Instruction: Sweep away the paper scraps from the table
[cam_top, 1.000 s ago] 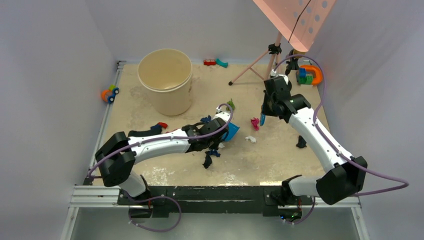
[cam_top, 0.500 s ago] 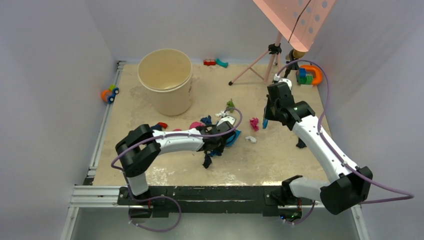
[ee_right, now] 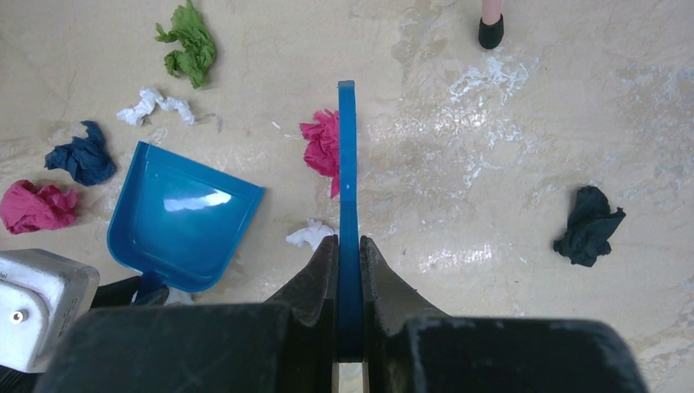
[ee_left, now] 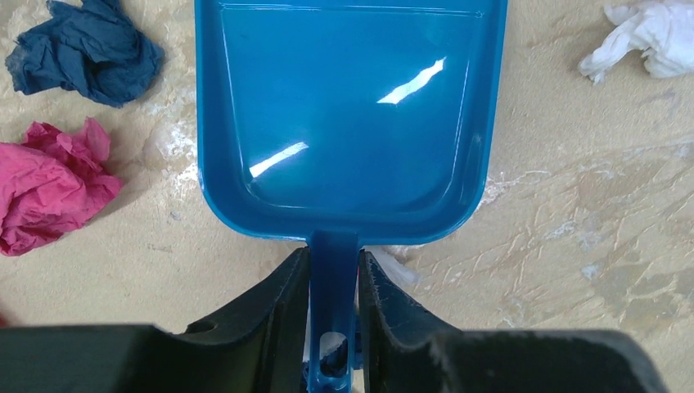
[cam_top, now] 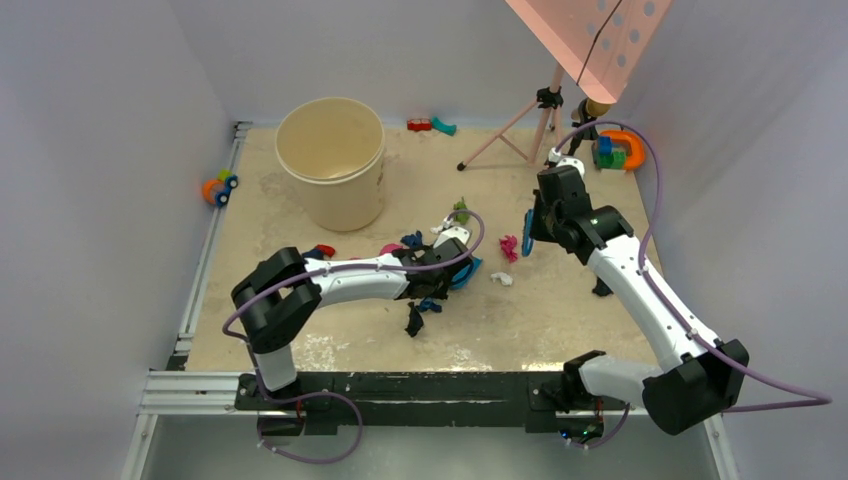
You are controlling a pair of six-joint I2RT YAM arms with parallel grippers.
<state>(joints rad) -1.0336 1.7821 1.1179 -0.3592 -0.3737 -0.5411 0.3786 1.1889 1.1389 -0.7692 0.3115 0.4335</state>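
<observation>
My left gripper [ee_left: 334,278] is shut on the handle of a blue dustpan [ee_left: 348,115], which lies flat and empty on the beige table [cam_top: 560,320]. My right gripper [ee_right: 349,254] is shut on a blue hand brush [ee_right: 348,164], seen edge-on and held right of the dustpan. A pink paper scrap [ee_right: 321,143] lies against the brush's left side, with a white scrap [ee_right: 311,236] nearer. Green [ee_right: 190,42], white [ee_right: 155,105], dark blue [ee_right: 82,155] and magenta [ee_right: 33,205] scraps lie around the dustpan's far side. A black scrap [ee_right: 589,225] lies apart to the right.
A large cream bucket [cam_top: 331,160] stands at the back left. A pink tripod stand [cam_top: 520,120] stands at the back centre. Hard toys sit at the left edge [cam_top: 218,187], back edge [cam_top: 430,125] and back right corner [cam_top: 618,150]. A dark scrap [cam_top: 414,320] lies under my left arm.
My left arm has lowered its gripper slightly while the dustpan stayed near the middle. My right gripper has stayed almost still with the brush.
</observation>
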